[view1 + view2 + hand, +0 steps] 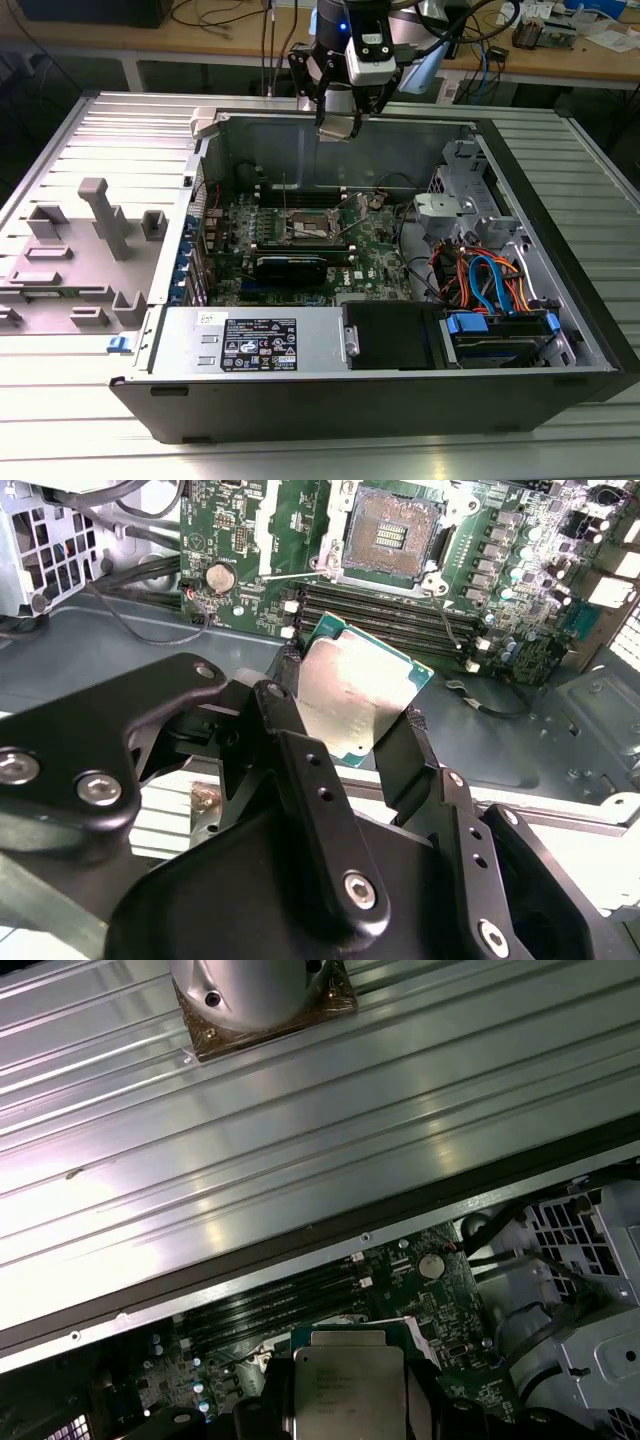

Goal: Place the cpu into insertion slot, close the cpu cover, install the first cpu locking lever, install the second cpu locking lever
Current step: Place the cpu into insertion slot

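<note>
The gripper [338, 118] is hanging above the rear wall of the open case [560, 250], which is sitting on a ribbed metal table [110, 130]. Its fingers [405, 765] are clamping the cpu [360, 680] by two opposite edges, silvery top facing the wrist cameras, and holding nothing else. The cpu is hovering well apart from the slot [390, 530], which is lying open on the board [240, 540] with its dark pin field showing (just beside the long memory slots).

The likeliest trouble is a skewed landing. In the second wrist view the chip is sitting at an angle, so a corner could be catching the thin frame or bending pins. An edge-only pinch could also be letting it slip.

A white-and-black label [258, 345] is showing on the box at the case's front, its print too small to read. Faint marks on the chip's top in the first wrist view are equally unreadable.
</note>
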`<state>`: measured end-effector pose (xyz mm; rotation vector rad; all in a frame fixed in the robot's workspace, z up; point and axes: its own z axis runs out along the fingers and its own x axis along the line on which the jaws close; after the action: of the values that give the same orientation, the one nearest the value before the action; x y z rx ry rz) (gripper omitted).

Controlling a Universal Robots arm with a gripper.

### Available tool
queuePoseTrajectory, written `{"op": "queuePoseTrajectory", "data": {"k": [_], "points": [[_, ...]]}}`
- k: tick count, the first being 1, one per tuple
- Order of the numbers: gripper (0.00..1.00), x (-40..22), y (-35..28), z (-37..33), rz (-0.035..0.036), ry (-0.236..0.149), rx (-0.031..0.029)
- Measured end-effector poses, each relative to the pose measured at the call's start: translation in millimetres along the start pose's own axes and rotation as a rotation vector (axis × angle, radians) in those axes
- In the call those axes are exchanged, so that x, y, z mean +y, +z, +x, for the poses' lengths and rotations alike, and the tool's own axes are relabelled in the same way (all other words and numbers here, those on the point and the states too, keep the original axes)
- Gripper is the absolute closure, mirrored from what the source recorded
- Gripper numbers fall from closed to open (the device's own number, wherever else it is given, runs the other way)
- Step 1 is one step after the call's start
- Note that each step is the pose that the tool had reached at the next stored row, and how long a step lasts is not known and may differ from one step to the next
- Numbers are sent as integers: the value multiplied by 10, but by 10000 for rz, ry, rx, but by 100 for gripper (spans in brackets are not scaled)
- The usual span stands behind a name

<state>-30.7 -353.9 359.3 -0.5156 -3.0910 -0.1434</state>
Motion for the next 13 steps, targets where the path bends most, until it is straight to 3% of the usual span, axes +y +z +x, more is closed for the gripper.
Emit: {"op": "queuePoseTrajectory", "data": {"k": [13], "points": [[46,-1,0,4,1,1,0]]}}
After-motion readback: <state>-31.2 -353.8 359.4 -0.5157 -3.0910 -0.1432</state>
